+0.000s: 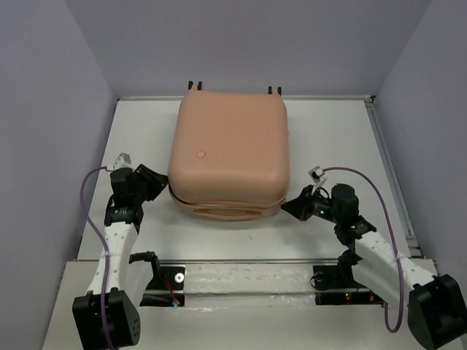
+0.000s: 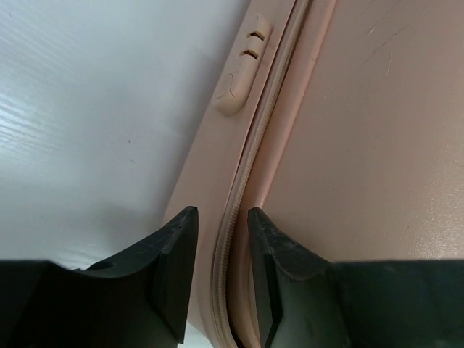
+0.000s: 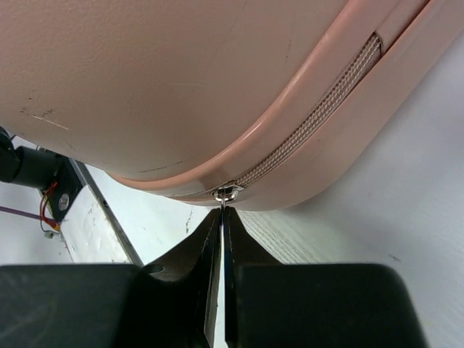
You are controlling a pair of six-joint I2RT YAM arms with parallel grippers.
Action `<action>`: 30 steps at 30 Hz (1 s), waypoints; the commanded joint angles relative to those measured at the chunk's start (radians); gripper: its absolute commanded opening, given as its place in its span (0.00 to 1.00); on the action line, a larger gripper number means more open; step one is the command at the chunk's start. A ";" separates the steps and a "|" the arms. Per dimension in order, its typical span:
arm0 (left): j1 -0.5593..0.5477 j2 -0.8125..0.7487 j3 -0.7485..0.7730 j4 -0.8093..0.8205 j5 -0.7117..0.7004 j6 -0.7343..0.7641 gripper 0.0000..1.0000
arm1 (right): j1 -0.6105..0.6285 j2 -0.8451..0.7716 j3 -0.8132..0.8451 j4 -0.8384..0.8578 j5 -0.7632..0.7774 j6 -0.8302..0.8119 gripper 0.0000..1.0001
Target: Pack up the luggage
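The luggage (image 1: 230, 149) lies flat and shut on the desk (image 1: 328, 131). It sits toward the far edge and about midway between the left and right edges, with its wheels (image 1: 195, 86) at the far edge. The round mark (image 1: 201, 154) on the shell faces up.

My right claw (image 3: 222, 214) is at the case's near-right corner. Its jaws are pressed together, pinching the small metal zipper pull (image 3: 227, 193), which sits right at their tips. From the pull, the woven zipper (image 3: 319, 119) curves away around the corner between the two shell halves.

My left claw (image 2: 221, 214) is at the near-left corner. Its jaws stand apart with nothing clamped, one on each side of the zipper seam, which shows in the gap between them. I cannot tell whether the tips touch the shell. Further along that side a moulded peach bumper (image 2: 243, 69) sticks out from the lower half, beside the bare desk.
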 commanded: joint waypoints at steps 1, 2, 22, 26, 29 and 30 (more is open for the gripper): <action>-0.012 0.051 -0.024 0.122 0.099 -0.023 0.43 | 0.022 -0.003 0.031 0.166 -0.025 0.006 0.07; -0.013 0.060 -0.025 0.131 0.100 -0.024 0.43 | 0.039 -0.003 0.031 0.154 -0.021 0.009 0.07; -0.213 0.094 -0.120 0.257 0.013 -0.090 0.38 | 0.948 0.432 0.557 -0.394 0.967 0.031 0.07; -0.213 0.071 -0.120 0.240 0.001 -0.081 0.38 | 0.987 0.463 0.596 -0.412 1.043 0.061 0.07; -0.211 0.025 -0.101 0.179 -0.021 -0.056 0.38 | 0.941 0.371 0.513 -0.414 1.011 0.089 0.07; -0.211 0.004 -0.091 0.162 -0.030 -0.052 0.39 | 0.918 0.338 0.487 -0.406 0.962 0.096 0.07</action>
